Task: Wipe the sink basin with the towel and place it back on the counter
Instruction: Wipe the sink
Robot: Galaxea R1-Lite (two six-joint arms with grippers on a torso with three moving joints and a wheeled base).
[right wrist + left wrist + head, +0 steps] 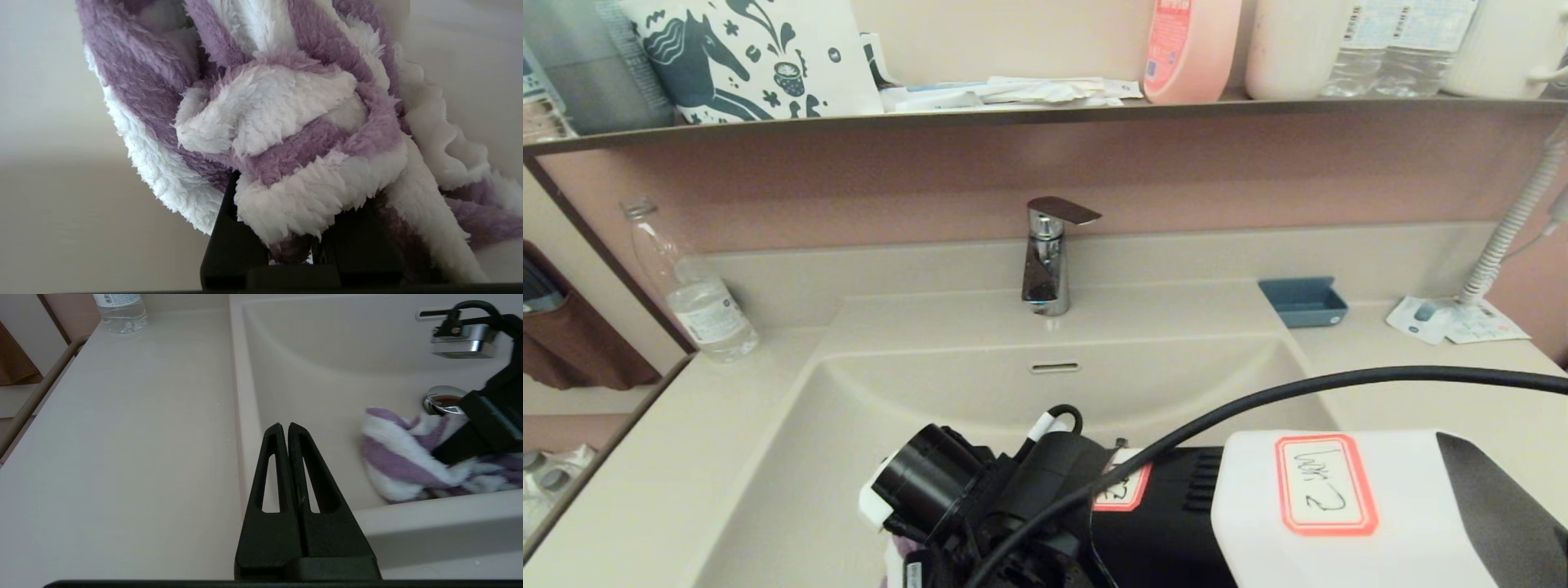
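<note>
Towel (294, 134) fills the right wrist view, a fluffy bunch of purple and white stripes, and the right gripper (302, 245) has its dark fingers pinched on the cloth's lower folds. From the left wrist view the same towel (412, 461) lies crumpled on the floor of the sink basin (327, 367), close against the front wall, with the chrome drain plug (443, 399) just beyond it at about 1 o'clock from the cloth; the right arm's black finger presses down into the folds. In the head view the right arm reaches down into the sink basin (931, 384) from 5 o'clock, its bulk hiding most of the bowl's floor, and only a scrap of towel (900, 549) shows under the wrist. Behind the bowl at 12 o'clock stands the chrome faucet (1047, 261), with the overflow slot (1054, 367) in the back wall beneath it. On the counter (670, 457) a clear water bottle (690, 286) stands at 10 o'clock from the bowl, and a small blue tray (1303, 300) sits at 2 o'clock. Parked apart from the work, the left gripper (284, 428) hovers over the counter edge at the bowl's left rim, its two black fingers pressed together and holding nothing
</note>
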